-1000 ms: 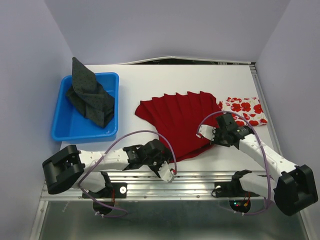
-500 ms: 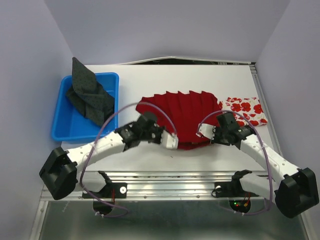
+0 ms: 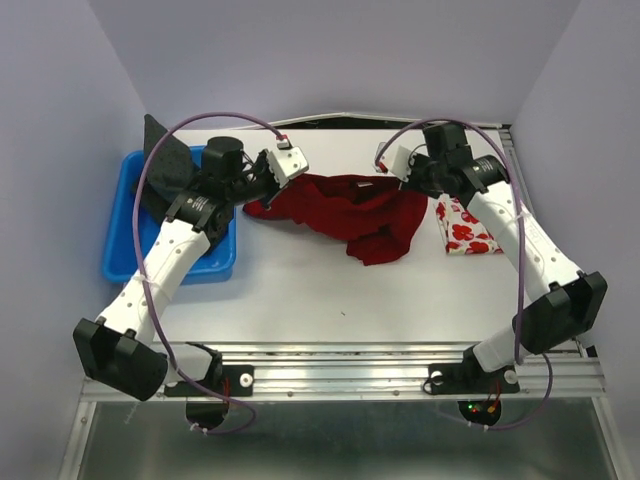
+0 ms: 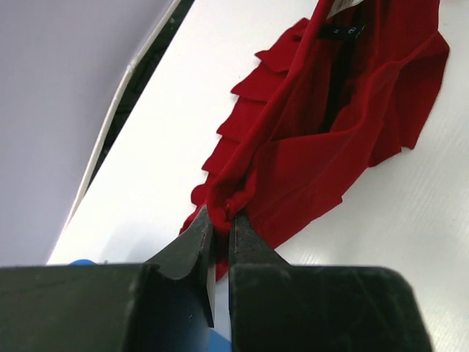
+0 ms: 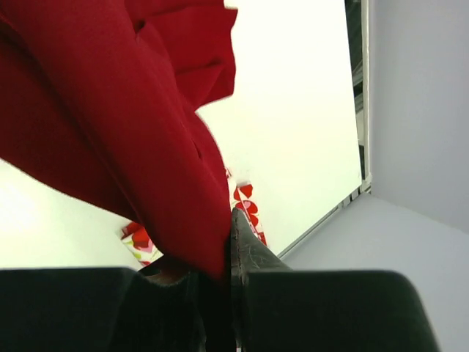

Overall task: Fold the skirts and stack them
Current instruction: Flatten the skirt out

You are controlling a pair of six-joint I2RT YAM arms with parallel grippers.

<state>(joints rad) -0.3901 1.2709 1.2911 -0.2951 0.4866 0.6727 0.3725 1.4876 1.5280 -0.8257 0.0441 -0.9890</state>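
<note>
Skirts, three in view; none stacked yet. White table (image 3: 330, 300) carries the work. Deep-red pleated skirt (image 3: 350, 212) is the biggest garment; it hangs bunched between the two arms over the far middle of the table, its sagging lower part touching the surface, no clean fold showing. Blue bin (image 3: 170, 278) sits at the far left; dark grey skirt (image 3: 160, 165) lies in it as a crumpled lump poking over the far rim, apparently not yet handled. White floral skirt (image 3: 462, 232) lies at the right, just beside the red one and partly under the right arm; it looks like a compact folded rectangle, so probably done. Left gripper (image 4: 220, 220) is pinched closed on the red skirt's left edge, cloth caught between the fingertips. Right gripper (image 5: 226, 249) is clamped on the opposite edge, red fabric draping over one finger. Judgement: roughly a third along; red skirt is mid-fold and needs laying flat and doubling; the grey one then needs taking out and folding; stacking all three is left.
</note>
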